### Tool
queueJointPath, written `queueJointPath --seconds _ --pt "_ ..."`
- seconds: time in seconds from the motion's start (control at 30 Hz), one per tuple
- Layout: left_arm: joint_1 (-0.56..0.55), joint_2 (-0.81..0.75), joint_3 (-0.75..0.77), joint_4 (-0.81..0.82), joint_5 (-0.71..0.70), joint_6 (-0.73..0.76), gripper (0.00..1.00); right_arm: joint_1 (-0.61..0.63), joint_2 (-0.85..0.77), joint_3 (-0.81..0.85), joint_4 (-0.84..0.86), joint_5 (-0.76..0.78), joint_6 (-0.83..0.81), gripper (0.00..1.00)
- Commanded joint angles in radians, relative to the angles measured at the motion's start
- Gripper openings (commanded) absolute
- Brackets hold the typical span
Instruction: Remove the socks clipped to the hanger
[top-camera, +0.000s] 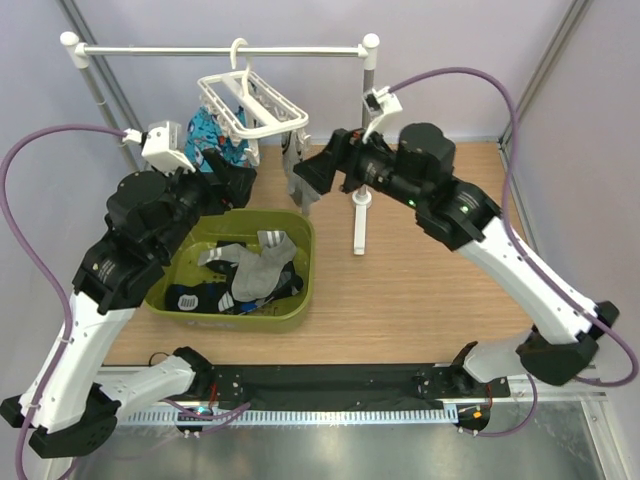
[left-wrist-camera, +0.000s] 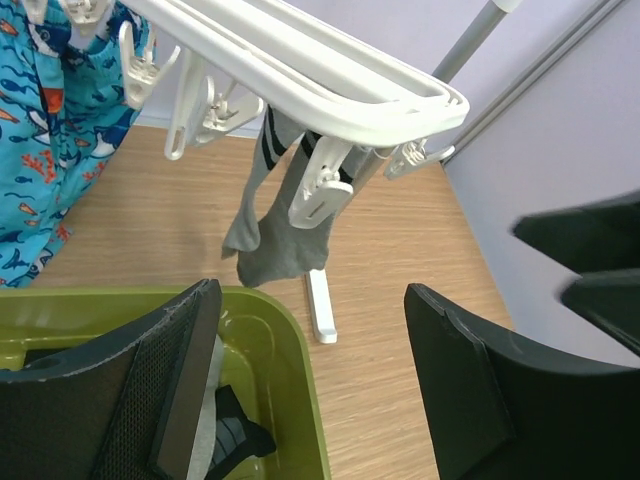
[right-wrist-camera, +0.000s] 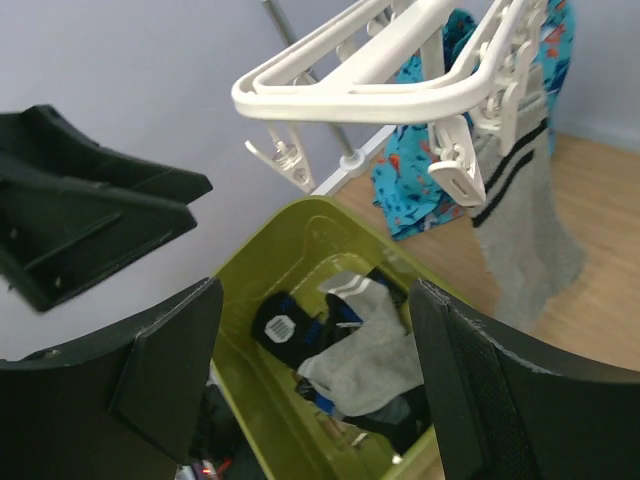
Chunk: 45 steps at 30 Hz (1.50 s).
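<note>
The left arm (top-camera: 120, 260) is angling up from its base with the elbow bent, its wrist leaning forward and inward. The left gripper (top-camera: 232, 183) is holding its fingers (left-wrist-camera: 175, 385) wide apart, gripping nothing. The right arm (top-camera: 500, 240) is arching up and bending leftward. The right gripper (top-camera: 305, 188) is facing the left one, close but not touching, its fingers likewise spread and empty.

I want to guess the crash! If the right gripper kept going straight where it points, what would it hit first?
Probably the left gripper, facing it at about the same height. The clipped grey sock hangs off to one side. Depth is unclear.
</note>
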Motion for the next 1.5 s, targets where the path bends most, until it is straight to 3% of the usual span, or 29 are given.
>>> queueJointPath --seconds 0.0,0.1,0.23,0.47,0.73,1.17,1.47 --pt "0.0 0.007 0.014 0.032 0.018 -0.014 0.77 0.0 -0.12 -0.079 0.01 0.056 -0.185 0.83" --pt "0.0 0.025 0.028 0.041 0.045 -0.02 0.77 -0.003 -0.124 -0.182 0.067 0.137 -0.328 0.86" --pt "0.0 0.067 0.066 0.056 0.148 -0.032 0.77 -0.043 -0.058 -0.248 0.156 0.052 -0.414 0.86" --pt "0.0 0.073 0.078 0.039 0.095 -0.037 0.77 -0.132 0.037 -0.4 0.478 -0.083 -0.381 0.86" --pt "0.0 0.081 0.106 0.001 0.075 -0.011 0.77 -0.227 0.163 -0.535 0.883 -0.133 -0.327 0.86" --pt "0.002 0.104 0.137 -0.036 0.044 0.023 0.77 -0.233 0.156 -0.553 0.966 -0.111 -0.477 0.85" --pt "0.002 0.093 0.126 -0.023 0.085 0.004 0.77 -0.243 0.338 -0.414 0.954 -0.16 -0.486 0.82"
